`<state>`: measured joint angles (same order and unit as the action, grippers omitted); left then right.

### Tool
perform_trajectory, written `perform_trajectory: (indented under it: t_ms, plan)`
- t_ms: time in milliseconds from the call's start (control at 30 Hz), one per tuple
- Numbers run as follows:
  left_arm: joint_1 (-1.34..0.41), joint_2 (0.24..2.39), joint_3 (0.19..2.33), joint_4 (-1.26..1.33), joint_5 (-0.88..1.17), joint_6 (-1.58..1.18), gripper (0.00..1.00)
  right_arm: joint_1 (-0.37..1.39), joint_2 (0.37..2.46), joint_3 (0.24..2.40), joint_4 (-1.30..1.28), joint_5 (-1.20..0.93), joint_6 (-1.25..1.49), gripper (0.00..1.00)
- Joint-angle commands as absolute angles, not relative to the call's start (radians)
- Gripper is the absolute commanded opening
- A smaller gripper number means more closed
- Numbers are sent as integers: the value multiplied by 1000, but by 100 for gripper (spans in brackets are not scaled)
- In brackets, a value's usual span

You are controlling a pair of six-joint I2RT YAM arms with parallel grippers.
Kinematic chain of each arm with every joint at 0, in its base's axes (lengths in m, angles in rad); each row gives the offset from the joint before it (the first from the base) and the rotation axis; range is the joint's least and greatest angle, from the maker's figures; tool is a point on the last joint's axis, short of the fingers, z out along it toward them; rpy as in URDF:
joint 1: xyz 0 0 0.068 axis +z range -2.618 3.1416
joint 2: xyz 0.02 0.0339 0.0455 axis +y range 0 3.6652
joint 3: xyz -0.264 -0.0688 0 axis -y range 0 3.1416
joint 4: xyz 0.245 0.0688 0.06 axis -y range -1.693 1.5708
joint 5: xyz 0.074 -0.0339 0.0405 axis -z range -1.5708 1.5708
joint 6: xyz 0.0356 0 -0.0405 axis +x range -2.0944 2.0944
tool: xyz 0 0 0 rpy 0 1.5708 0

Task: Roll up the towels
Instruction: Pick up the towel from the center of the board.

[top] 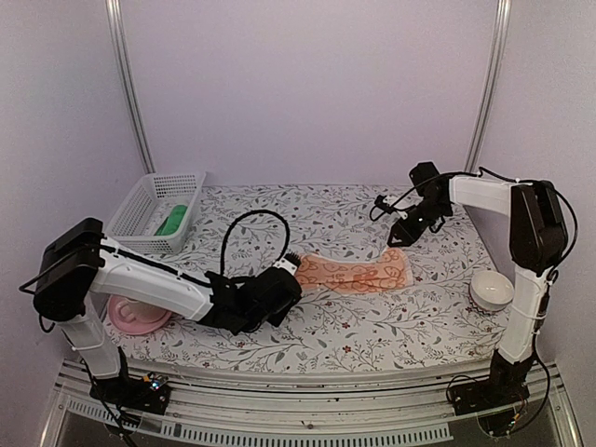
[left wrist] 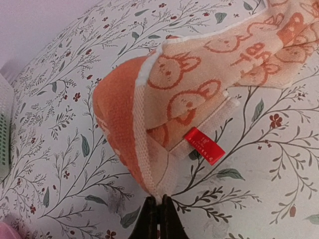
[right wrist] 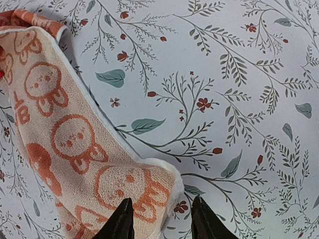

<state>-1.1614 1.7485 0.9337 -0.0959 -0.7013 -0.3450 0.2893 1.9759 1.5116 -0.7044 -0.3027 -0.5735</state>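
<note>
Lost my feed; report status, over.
Left jaws shut on orange towel, its end folded over. Right jaws open over far corner. Green towel in basket. Nothing blocking.

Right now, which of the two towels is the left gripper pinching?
The orange patterned towel lying on the table; the left gripper is shut on its folded end. The green towel sits apart in the white basket, untouched.
</note>
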Motion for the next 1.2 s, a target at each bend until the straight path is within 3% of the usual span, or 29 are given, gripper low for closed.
perform_trajectory:
  t_ms: [0, 633, 833, 900, 1167]
  plan:
    - [-1178, 1768, 950, -88, -715, -359, 0, 293, 1999, 1523, -746, -327, -551, 39]
    - [-1192, 1827, 986, -84, -696, -363, 0, 308, 2037, 1549, -677, -244, -536, 29]
    - [-1192, 1829, 986, -84, -696, -364, 0, 314, 2052, 1569, -689, -238, -529, 20]
    - [-1192, 1830, 988, -84, -698, -364, 0, 314, 2054, 1573, -690, -237, -527, 13]
    - [-1192, 1828, 986, -87, -700, -364, 0, 317, 2063, 1575, -693, -201, -518, 11]
